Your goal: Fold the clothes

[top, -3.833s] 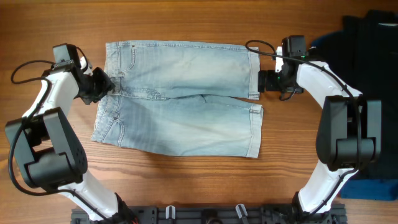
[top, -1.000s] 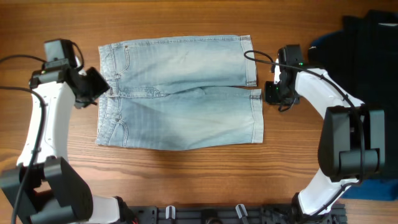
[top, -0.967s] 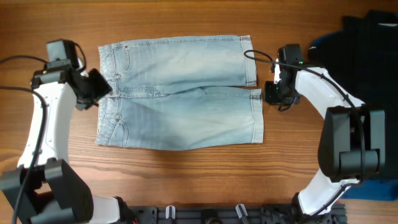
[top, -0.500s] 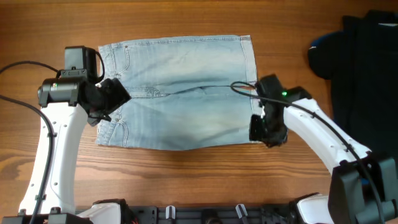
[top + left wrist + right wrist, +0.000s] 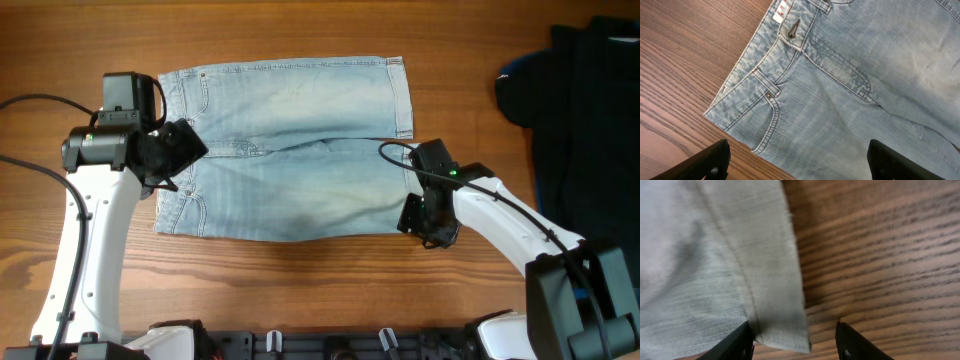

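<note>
Denim shorts (image 5: 285, 150) lie flat mid-counter (image 5: 300, 290), waistband toward the left arm. The left hand (image 5: 800, 156) hangs released above the waistband and fly. The right hand (image 5: 795, 340), now closing, straddles the lower leg's hem corner, and dark garments (image 5: 590, 100) lie beyond it.

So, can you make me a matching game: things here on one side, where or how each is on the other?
1. denim shorts
2. dark garments
3. left jaws
4. right jaws

A. closing, either side of a hem corner
B. lying at the right edge
C. spread flat on the table
D. open above the waistband

Pairs: 1-C, 2-B, 3-D, 4-A
</note>
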{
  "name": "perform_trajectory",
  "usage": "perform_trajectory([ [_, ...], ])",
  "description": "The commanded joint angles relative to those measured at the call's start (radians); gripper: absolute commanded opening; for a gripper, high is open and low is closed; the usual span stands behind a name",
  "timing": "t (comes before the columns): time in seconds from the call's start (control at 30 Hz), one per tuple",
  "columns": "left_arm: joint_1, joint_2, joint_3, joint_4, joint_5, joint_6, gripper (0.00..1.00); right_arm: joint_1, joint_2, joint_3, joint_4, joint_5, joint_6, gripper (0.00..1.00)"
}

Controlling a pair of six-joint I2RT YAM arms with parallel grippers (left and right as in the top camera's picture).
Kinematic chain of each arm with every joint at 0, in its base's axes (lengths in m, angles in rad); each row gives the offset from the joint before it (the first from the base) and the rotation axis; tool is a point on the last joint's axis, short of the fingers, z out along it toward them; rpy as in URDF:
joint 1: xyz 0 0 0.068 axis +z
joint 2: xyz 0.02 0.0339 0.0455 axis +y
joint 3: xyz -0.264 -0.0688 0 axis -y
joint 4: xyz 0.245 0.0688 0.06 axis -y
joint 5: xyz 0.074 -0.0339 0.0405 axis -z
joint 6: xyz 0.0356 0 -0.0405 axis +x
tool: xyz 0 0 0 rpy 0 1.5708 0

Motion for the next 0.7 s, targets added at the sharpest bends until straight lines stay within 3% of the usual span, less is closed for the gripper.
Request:
perform_trajectory([
  [0.0, -0.005, 0.002, -0.018, 0.003, -0.018, -0.01, 0.88, -0.001, 0.006, -0.031, 0.045, 0.024, 0.024, 0.53],
  [0.1, -0.005, 0.002, -0.018, 0.004, -0.019, -0.009, 0.87, -0.001, 0.006, -0.032, 0.082, 0.033, 0.021, 0.49],
  [0.23, -0.005, 0.002, -0.018, -0.009, -0.04, -0.009, 0.69, -0.001, 0.006, -0.032, 0.086, 0.045, 0.018, 0.15],
  [0.27, -0.005, 0.002, -0.018, -0.031, -0.04, -0.009, 0.69, -0.001, 0.006, -0.032, 0.083, 0.045, 0.013, 0.05],
  [0.33, -0.005, 0.002, -0.018, -0.092, -0.04, -0.016, 0.72, -0.001, 0.006, -0.032, 0.079, 0.045, 0.013, 0.04],
  [0.47, 0.006, 0.002, -0.075, -0.111, -0.04, -0.228, 0.87, -0.001, 0.006, -0.032, 0.085, 0.051, 0.012, 0.04],
  [0.53, 0.041, 0.002, -0.12, -0.083, -0.037, -0.288, 0.88, -0.001, 0.006, -0.032, 0.088, 0.056, 0.004, 0.04],
  [0.67, 0.17, 0.002, -0.191, -0.021, -0.01, -0.294, 0.94, -0.001, 0.006, -0.032, 0.09, 0.056, -0.013, 0.04],
])
